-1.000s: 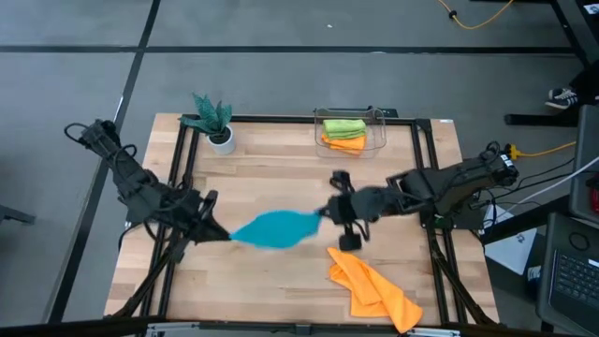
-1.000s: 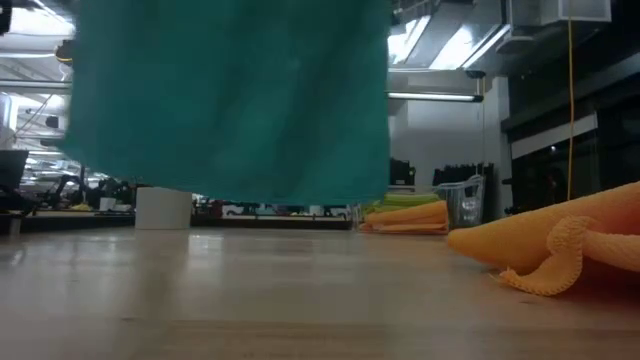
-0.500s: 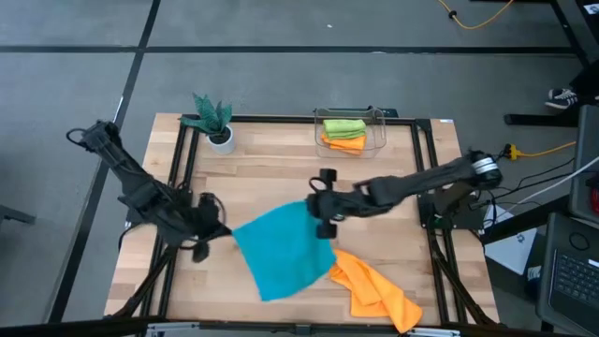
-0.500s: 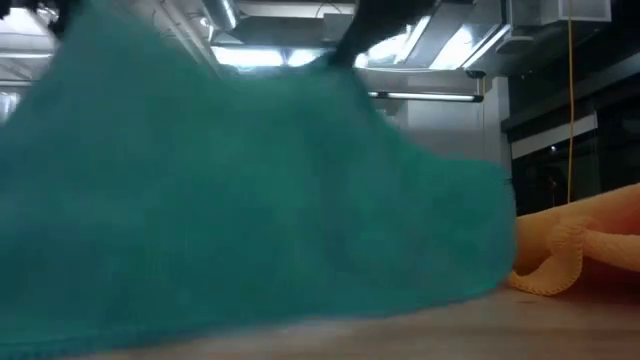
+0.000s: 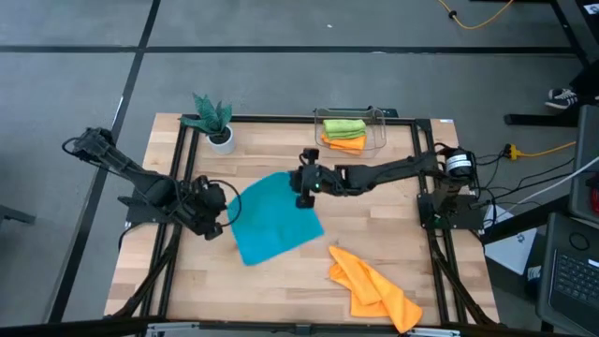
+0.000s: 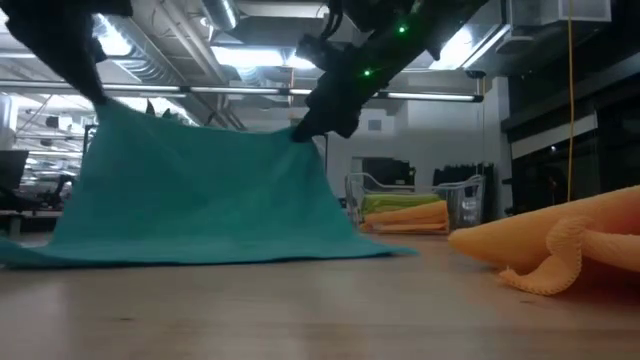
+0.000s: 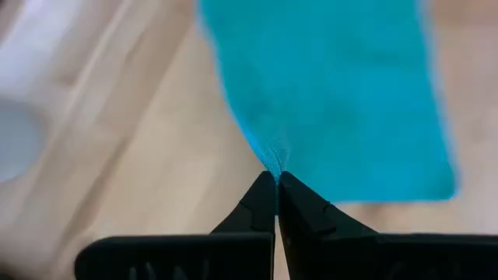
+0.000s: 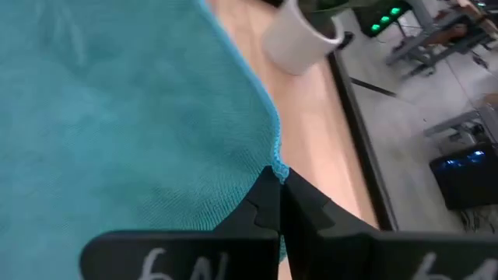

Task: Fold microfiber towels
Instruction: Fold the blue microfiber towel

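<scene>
A teal-blue microfiber towel (image 5: 274, 225) is spread at the table's middle. Its near edge (image 6: 200, 255) lies on the wood and its far edge is held up off it. My left gripper (image 5: 223, 204) is shut on its far left corner and my right gripper (image 5: 304, 192) is shut on its far right corner. A crumpled orange towel (image 5: 372, 288) lies on the table at the near right, apart from both grippers. My left gripper pinches the towel's far left corner (image 7: 274, 159) between its two shut fingers, slanting down from the table's left. The cloth puckers at the fingertips; that corner is raised and the near part lies on the table. My right gripper pinches the hemmed far right corner (image 8: 277, 162) between its two shut fingers, slanting down from the table's right. The corner (image 6: 300, 135) is held above the table, and the cloth slopes down from it to the near edge.
A clear bin (image 5: 382, 126) at the far edge holds a folded green and a folded orange towel. A small plant in a white pot (image 5: 221, 138) stands at the far left. Bare wood lies near the front edge, left of the orange towel.
Both grippers have sunk and gone toward the far edge, the right one also leftward, both staying shut. The teal towel, which hung upright between them clear of the table, has swung out toward the near edge and spread; its near part now lies on the wood.
</scene>
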